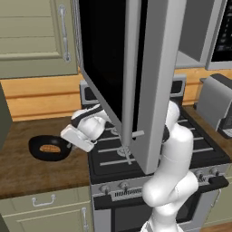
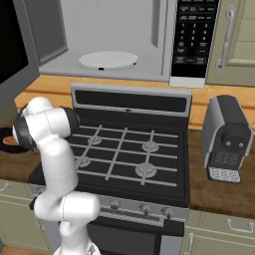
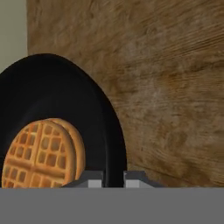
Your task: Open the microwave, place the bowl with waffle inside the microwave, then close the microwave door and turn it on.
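The bowl (image 3: 65, 100) is plain black; the waffle (image 3: 41, 153) in it is golden orange with a square grid. The counter (image 3: 175, 87) around the bowl is brown with wood grain. The microwave (image 2: 114, 35) is silver-grey inside, its door (image 1: 136, 68) silver-framed with black glass.

We see a black gas stove (image 2: 124, 154) with grey grates set between wooden counters (image 1: 41, 170), its knobs (image 2: 144, 209) along the near edge. On the right counter stands a silver-and-black coffee machine (image 2: 226, 139); beige cabinets (image 1: 31, 36) hang above on the left.
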Robot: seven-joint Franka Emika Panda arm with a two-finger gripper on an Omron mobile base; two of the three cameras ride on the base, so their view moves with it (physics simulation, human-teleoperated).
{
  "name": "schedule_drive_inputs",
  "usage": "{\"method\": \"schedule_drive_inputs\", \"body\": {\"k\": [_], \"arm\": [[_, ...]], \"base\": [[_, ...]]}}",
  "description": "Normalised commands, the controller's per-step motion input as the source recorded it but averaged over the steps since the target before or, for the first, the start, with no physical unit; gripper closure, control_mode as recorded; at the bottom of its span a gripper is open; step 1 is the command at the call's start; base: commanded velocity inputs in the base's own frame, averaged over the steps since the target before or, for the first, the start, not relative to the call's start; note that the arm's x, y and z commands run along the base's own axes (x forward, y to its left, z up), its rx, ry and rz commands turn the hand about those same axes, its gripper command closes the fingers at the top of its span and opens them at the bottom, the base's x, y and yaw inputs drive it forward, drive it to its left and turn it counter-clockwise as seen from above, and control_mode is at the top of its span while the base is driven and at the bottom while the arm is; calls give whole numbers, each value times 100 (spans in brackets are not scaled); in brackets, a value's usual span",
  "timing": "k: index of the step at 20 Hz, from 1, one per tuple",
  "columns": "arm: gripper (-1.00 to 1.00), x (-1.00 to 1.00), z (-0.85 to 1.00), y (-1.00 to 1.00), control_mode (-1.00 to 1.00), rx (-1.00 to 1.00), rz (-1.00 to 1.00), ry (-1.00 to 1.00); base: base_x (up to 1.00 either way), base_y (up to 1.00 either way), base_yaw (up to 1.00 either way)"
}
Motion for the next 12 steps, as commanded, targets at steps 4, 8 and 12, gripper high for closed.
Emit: {"method": "schedule_drive_inputs", "body": {"k": [4,8,12], "arm": [[100,-16,-19,-98,-100,0,0,-37],[100,-42,0,-94,-100,0,0,-50],[100,-49,1,-100,-100,0,0,-47]], "base": [[0,0,0],[0,0,0],[0,0,0]]}}
